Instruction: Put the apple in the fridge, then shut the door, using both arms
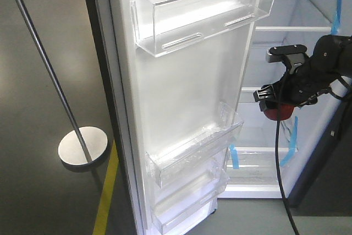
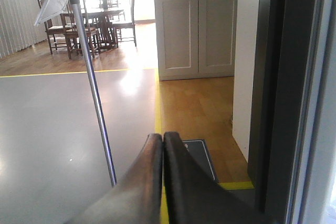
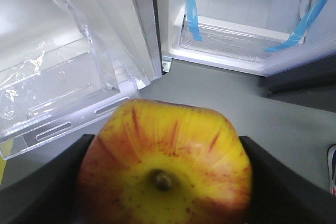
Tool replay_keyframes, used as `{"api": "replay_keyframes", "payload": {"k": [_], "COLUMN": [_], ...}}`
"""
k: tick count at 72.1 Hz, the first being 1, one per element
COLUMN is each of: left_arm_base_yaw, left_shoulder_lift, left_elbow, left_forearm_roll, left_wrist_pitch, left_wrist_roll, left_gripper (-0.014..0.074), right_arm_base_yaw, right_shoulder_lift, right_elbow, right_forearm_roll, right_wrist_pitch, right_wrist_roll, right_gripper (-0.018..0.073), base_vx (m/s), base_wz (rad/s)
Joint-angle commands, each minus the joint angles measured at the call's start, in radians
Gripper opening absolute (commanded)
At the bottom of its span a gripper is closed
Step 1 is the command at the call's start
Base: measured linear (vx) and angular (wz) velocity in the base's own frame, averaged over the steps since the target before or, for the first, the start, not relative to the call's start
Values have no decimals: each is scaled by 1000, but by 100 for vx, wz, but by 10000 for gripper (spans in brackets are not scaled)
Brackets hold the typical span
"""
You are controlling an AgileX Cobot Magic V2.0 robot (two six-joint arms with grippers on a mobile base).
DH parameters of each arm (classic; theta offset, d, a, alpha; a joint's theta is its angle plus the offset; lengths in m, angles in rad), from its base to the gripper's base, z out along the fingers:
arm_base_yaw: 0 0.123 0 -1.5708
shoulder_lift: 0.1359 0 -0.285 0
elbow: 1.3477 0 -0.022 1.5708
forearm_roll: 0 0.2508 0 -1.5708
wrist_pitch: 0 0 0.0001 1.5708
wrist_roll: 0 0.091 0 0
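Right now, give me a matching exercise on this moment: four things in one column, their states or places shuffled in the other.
1. apple
2. door
3. left gripper
4. blue tape

A. swung open
B. shut, empty
C. stuck inside the fridge
D. held by the right gripper

Pairs: 1-D, 2-A, 3-B, 4-C

Apple (image 3: 165, 166), red-streaked yellow, stem dimple facing the wrist camera, held in right gripper (image 1: 272, 108) jaws before the open white-lined fridge (image 1: 275, 53); door (image 1: 187, 97) swung wide.
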Motion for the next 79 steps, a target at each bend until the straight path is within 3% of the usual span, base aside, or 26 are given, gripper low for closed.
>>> {"api": "replay_keyframes", "payload": {"k": [1,79], "left_arm_base_yaw": [-6,-6], "left_shoulder_lift": [-6,-6], "left_elbow": [-1,-1], "left_forearm_roll": [-7,-7], "left_wrist_pitch": [-82,-82], "left_wrist_roll": [-2,-2], "left_gripper": [-6,-6], "right_arm_base_yaw": [0,0], "right_shoulder_lift": [-52,-52], "right_elbow": [-26,-26], "right_forearm_roll": [1,1], "right_wrist_pitch": [-38,-38], "right_wrist_roll": [-9,-9], "right_gripper": [174,174], "base_vx": [10,5], "base_wz": [-3,-4]}}
